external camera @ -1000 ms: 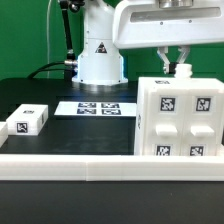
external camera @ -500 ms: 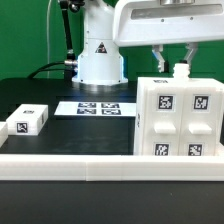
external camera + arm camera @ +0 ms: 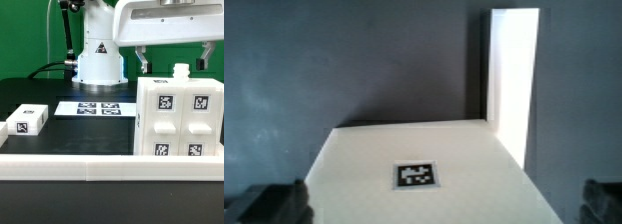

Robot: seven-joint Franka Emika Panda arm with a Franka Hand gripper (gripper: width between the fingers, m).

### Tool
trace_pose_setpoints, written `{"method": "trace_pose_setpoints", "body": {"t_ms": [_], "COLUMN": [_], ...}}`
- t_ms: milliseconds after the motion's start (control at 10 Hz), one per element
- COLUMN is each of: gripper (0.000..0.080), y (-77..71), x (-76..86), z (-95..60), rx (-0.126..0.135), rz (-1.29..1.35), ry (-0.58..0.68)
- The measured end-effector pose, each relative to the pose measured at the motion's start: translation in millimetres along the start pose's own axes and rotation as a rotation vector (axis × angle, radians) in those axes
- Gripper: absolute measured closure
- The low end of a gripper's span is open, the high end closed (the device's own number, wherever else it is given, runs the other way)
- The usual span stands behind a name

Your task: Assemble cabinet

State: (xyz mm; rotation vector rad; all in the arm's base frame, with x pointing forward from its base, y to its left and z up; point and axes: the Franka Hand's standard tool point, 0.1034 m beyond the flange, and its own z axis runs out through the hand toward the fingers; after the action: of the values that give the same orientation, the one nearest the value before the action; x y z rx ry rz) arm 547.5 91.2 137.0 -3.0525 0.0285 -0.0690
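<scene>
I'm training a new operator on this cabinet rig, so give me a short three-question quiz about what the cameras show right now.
1. True or false: the jaws are shut on the cabinet.
2. What lies to the exterior view's left of the marker board? A) a small white tagged block B) a red screwdriver C) a second cabinet
3. Fill in: in the exterior view, the cabinet's front face shows ___ tags.
Key: 1 false, the jaws stand open above the cabinet; 2 A; 3 four.
</scene>
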Motion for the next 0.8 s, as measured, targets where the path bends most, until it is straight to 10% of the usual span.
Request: {"method": "trace_pose_setpoints", "body": {"t_ms": [800], "gripper": [0.0002], "y": [23.1], "x": [-54.6], "z": [25.2], "rx": [-0.031], "rz": [0.058], "ry": [-0.025]}}
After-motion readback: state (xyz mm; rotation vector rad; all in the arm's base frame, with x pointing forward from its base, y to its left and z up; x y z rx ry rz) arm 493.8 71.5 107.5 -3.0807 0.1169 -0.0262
